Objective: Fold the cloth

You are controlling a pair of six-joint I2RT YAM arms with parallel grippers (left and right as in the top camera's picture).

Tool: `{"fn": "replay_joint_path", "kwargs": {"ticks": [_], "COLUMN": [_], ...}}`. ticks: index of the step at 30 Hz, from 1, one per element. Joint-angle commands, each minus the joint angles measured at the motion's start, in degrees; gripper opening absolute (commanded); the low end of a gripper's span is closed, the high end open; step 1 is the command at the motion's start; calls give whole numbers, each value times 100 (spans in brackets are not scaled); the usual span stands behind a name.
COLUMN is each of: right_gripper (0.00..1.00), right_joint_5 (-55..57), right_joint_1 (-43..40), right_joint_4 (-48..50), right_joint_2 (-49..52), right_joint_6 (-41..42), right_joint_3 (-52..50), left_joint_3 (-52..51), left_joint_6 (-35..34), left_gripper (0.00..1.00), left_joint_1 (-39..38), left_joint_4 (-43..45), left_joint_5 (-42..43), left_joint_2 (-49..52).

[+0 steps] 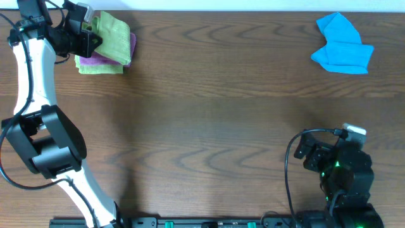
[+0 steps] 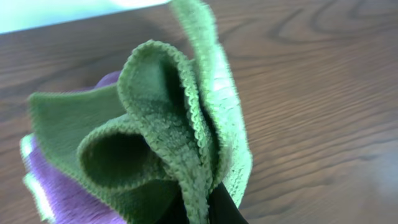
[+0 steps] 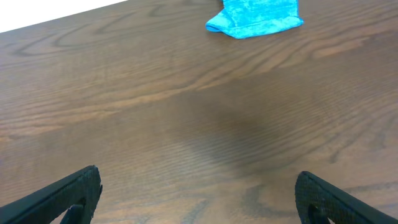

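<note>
Pickup step: left gripper (image 1: 93,42) clamps the cloth (image 1: 115,37), bunched seemingly above the purple cloth (image 1: 95,62); next, spread it flat. Right gripper (image 3: 198,194) gapes, empty.

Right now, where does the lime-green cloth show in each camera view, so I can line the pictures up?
Overhead: the green cloth is at the top left, bunched at the left gripper.
Left wrist: it fills the centre, with its folds standing up.
Right wrist: it is not in this view.
Shared landmark: the purple cloth lies under it in the overhead view and shows at the lower left of the left wrist view.
</note>
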Motion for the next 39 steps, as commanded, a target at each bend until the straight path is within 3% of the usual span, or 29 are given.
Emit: {"fn": "replay_joint_path", "kwargs": {"ticks": [1, 12, 15, 17, 18, 21, 28, 39], "right_gripper": [99, 99, 99, 99, 99, 99, 99, 99], "right_joint_5": [-118, -205, -205, -205, -205, -205, -203, -203], "right_joint_1": [48, 48, 48, 48, 48, 48, 48, 48], "right_joint_4": [20, 17, 20, 20, 22, 31, 133, 149], "right_joint_2": [-28, -28, -28, -28, -28, -28, -28, -28], "right_joint_6": [79, 79, 79, 79, 79, 79, 79, 79], "right_joint_3": [13, 13, 13, 13, 13, 13, 13, 13], "left_joint_3": [151, 151, 151, 151, 151, 151, 153, 153], "left_joint_6": [-114, -1143, -1364, -1425, -1427, -1488, -2470, -2780], "left_gripper": [6, 7, 41, 81, 96, 95, 95, 95], "left_joint_1": [20, 114, 120, 120, 120, 120, 240, 356], "left_joint_4": [-2, 540, 693, 750, 752, 765, 1086, 990], "left_joint_5": [-706, -1051, -1438, -1685, -1716, -1768, -2046, -1849], "left_joint_2": [131, 420, 420, 420, 420, 420, 413, 122]}}
